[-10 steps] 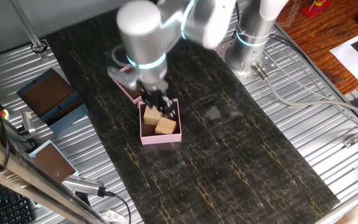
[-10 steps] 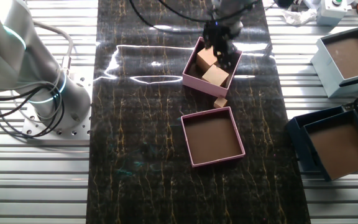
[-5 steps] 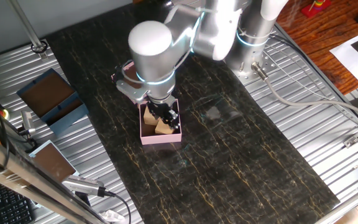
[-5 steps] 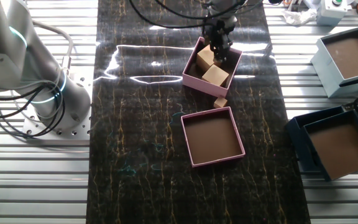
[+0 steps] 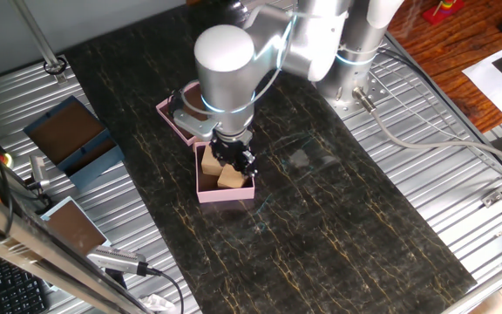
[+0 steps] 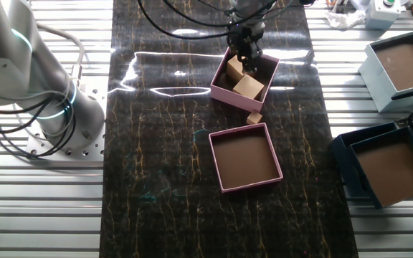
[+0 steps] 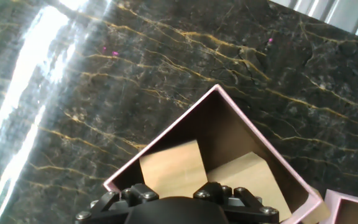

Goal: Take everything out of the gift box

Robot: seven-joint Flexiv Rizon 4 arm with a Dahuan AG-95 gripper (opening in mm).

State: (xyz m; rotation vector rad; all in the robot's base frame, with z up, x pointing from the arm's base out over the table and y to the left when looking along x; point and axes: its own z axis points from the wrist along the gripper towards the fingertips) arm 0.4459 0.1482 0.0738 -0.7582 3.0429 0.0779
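The pale-pink gift box [image 5: 226, 192] stands on the dark mat and shows in the other fixed view [image 6: 221, 89] and in the hand view [image 7: 133, 168] too. Two tan wooden blocks lie inside it, one [image 5: 209, 163] [image 6: 235, 67] [image 7: 171, 171] beside the other [image 5: 230, 179] [image 6: 249, 87] [image 7: 252, 180]. My gripper [image 5: 234, 159] [image 6: 248, 59] hangs over the box's far side with its dark fingers spread, above the blocks. It holds nothing. In the hand view only the hand's dark base shows, and the fingertips are hidden.
A shallower pink tray [image 6: 246, 158] lies next to the gift box, partly hidden by the arm in one fixed view [image 5: 174, 115]. A tiny tan block [image 6: 254, 117] lies on the mat between them. Blue boxes [image 6: 401, 63] [image 6: 389, 166] stand on the metal slats.
The arm has swung sideways over the gift box and the gripper has shifted a little along the box's far side. Both blocks lie where they did.
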